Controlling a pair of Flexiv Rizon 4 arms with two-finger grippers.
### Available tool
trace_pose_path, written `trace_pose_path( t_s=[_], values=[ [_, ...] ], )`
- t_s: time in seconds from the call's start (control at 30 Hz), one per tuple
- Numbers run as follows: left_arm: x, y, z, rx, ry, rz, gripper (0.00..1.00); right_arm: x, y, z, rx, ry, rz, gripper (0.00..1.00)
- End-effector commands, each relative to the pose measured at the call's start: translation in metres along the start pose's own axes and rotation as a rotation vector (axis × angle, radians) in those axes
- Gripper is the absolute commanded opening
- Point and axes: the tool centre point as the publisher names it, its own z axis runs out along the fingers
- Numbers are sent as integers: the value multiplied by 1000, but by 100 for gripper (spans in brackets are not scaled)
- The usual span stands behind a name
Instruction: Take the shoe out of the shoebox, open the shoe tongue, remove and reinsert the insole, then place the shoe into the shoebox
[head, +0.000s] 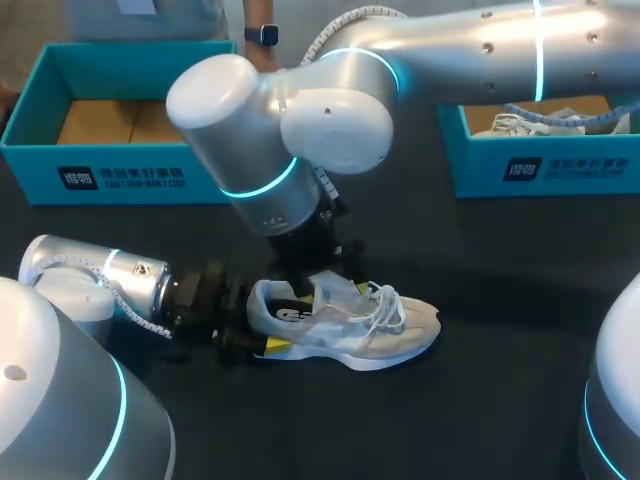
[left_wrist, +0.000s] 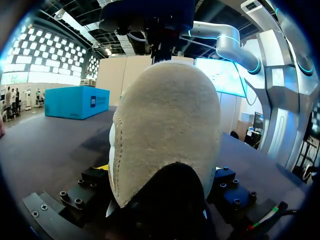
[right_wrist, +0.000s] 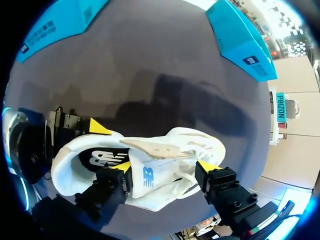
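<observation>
From above, the white shoe (head: 350, 325) lies on its sole on the dark bench (head: 500, 300), toe toward the robot's right and heel toward its left, out of both boxes. The left arm (head: 110, 285) comes in low from the left, and the left claw (head: 240, 335) meets the shoe at the heel. The right arm (head: 300, 120) reaches across from the upper right, and the right claw (head: 318, 265) hangs directly over the shoe's opening. At the far edge stands the left shoebox (head: 120, 175), open, showing only its brown floor. The right shoebox (head: 540, 165) sits well apart at the far right with a second shoe (head: 545, 122) in it. In the left wrist view the pale suede heel fills the space between the claw's two fingers, whose dark blocks press in at either side, so the left claw is clamped on the shoe's heel. In the right wrist view the right claw stands wide, one yellow fingertip (right_wrist: 123, 166) at the edge of the shoe's white tongue and the other beside the laces, holding nothing. A tan flap (right_wrist: 160, 148) shows at the shoe's mouth, and one yellow tip of the left claw shows against the heel.
</observation>
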Motion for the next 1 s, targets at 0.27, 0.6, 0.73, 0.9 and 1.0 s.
trace_pose_path(
  t_s=[0.27,0.6,0.73,0.9,1.0],
  values=[
    [-2,3,0,-1,-1,-1,0,-12,-9,-5,4,54,492,47],
    [-2,3,0,-1,-1,-1,0,-20,-9,-2,36,151,465,40],
    [-2,3,0,-1,-1,-1,0,-18,-7,5,58,192,452,38],
    [-2,3,0,-1,-1,-1,0,-14,-5,10,81,218,438,36],
    [-2,3,0,-1,-1,-1,0,-12,-5,11,86,223,435,37]
  ],
)
